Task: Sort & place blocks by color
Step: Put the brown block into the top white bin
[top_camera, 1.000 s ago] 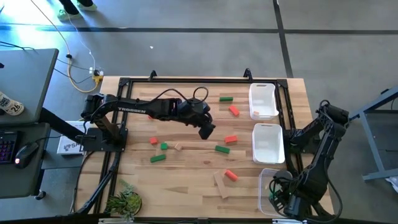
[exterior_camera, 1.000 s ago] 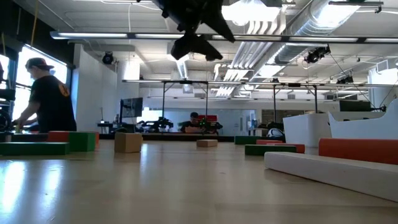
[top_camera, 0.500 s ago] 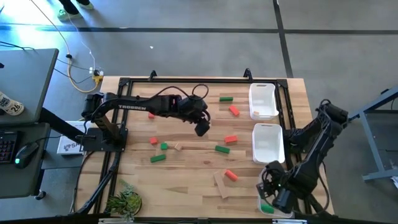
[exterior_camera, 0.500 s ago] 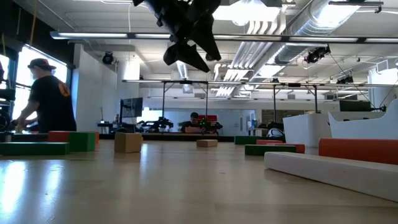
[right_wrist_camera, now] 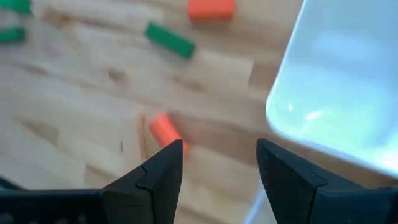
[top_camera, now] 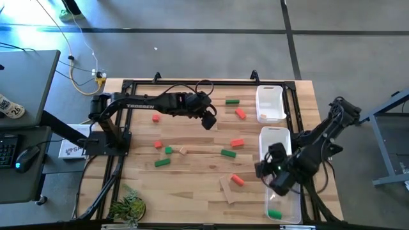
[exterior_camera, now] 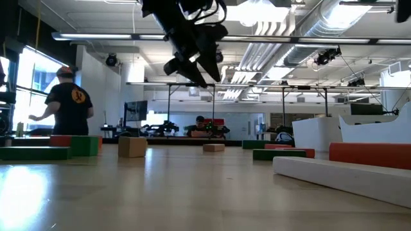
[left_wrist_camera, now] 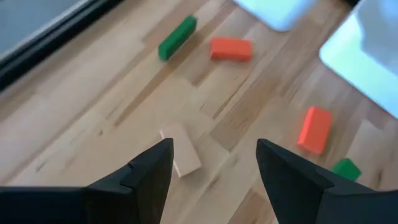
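Green, red and tan blocks lie flat and scattered on the wooden table: a green block and a red block at the far side, a red block and a green block mid-table, a red block beside a long tan bar. One green block lies in the clear tray. My left gripper hangs open above a tan block. My right gripper hangs open above the table beside the white tray, over the red block.
A second white tray stands at the far right. More blocks lie left of centre: red, green, tan, green, red. A plant sits at the near left corner. A person stands in the room beyond the table.
My right gripper has swung from above the clear tray at the near right corner toward the table's middle and far side, turning as it went. My left gripper has moved toward the far edge and sunk a little. Both stay open.
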Robot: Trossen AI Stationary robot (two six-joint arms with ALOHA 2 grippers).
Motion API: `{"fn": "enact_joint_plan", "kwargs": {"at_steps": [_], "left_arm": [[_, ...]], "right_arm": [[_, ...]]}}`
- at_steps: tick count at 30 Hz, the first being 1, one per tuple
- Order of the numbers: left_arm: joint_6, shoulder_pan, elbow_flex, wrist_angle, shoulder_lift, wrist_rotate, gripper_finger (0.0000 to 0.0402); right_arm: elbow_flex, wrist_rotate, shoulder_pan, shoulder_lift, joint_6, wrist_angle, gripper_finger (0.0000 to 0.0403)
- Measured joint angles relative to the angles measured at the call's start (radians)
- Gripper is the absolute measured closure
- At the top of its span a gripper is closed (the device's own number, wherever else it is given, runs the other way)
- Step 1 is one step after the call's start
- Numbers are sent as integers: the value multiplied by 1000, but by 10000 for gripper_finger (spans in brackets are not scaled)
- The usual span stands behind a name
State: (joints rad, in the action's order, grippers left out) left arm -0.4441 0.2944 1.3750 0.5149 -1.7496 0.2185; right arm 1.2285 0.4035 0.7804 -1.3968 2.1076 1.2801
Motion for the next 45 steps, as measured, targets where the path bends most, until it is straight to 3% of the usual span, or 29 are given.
{"fn": "enact_joint_plan", "kwargs": {"at_steps": [11,23,35,45], "left_arm": [[6,21,-1,-31,-134,2,184],[-48,60,-1,-80,-281,2,184],[-77,56,-2,-107,-324,-61,183],[-56,50,4,-116,-386,-37,184]], "right_arm": [[0,16,-234,44,-270,11,212],[0,5,-389,44,-455,11,213],[0,-49,-463,43,-565,10,213],[0,-44,-467,43,-565,-10,213]]}}
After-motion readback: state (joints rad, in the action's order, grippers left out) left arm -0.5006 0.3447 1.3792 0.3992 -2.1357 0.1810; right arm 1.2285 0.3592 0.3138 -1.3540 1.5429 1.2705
